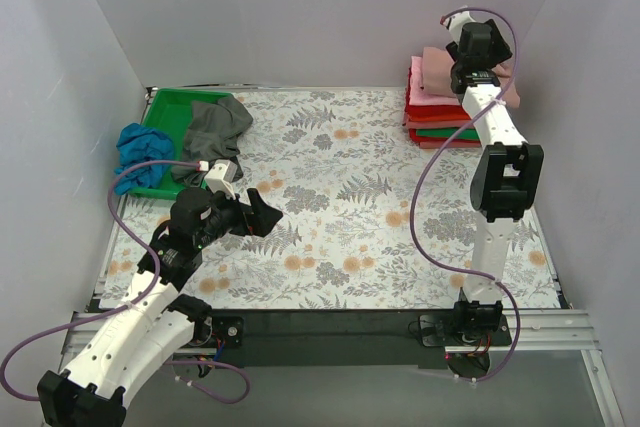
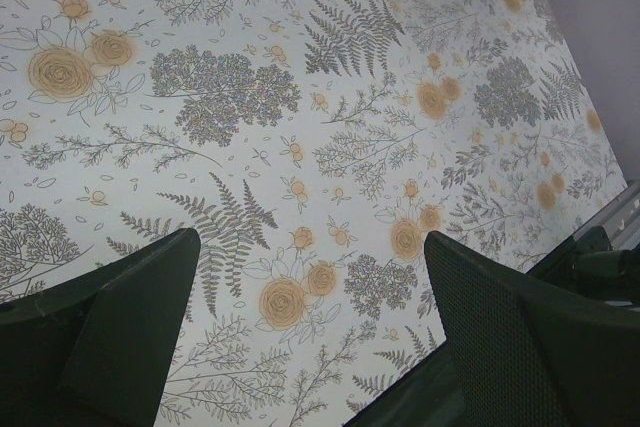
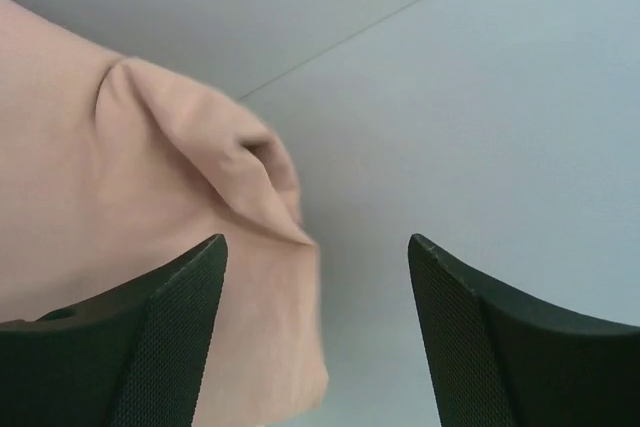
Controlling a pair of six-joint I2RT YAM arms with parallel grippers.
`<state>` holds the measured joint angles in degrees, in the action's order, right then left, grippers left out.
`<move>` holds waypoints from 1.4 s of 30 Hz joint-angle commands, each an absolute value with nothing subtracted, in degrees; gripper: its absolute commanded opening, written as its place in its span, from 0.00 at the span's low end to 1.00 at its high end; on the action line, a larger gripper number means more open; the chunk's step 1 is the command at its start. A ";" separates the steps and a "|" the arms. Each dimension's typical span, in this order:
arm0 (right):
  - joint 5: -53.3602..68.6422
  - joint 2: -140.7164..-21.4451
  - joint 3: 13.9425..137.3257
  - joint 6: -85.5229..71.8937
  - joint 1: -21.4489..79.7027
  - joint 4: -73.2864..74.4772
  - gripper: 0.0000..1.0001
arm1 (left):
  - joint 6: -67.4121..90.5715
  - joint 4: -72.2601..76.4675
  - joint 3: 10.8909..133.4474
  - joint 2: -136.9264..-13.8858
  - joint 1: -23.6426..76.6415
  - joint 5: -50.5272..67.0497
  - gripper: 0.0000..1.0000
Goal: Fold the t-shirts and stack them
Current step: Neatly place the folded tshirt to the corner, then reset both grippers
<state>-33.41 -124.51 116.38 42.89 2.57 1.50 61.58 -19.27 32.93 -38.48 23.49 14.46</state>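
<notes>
A stack of folded t-shirts stands at the back right, with a dusty-pink shirt (image 1: 436, 67) on top of red ones (image 1: 428, 109) and a green one (image 1: 440, 133). My right gripper (image 1: 482, 45) hovers over the stack's far right side. In the right wrist view its jaws (image 3: 315, 247) are open, and a fold of the pink shirt (image 3: 120, 197) lies loose beside the left finger (image 3: 160, 347). A grey shirt (image 1: 215, 127) and a blue shirt (image 1: 143, 147) lie crumpled at the left. My left gripper (image 1: 262, 212) hangs open and empty over the floral cover (image 2: 300, 97).
A green tray (image 1: 175, 102) sits at the back left under the grey and blue shirts. Grey walls enclose the table on three sides, and the right wall is close behind the stack. A black strip runs along the near edge by the arm bases.
</notes>
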 commanded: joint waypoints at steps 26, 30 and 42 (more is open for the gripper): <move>0.30 -50.03 58.90 4.70 0.97 16.72 0.98 | 70.22 -36.21 57.91 -42.01 23.20 -8.26 0.98; -10.45 -45.71 57.31 1.32 -2.72 20.39 0.98 | 68.56 -37.61 59.41 -40.78 23.29 -6.33 0.98; -0.62 -41.84 53.79 7.21 -5.36 21.45 0.98 | 66.36 -41.57 60.21 -36.65 23.20 -5.97 0.98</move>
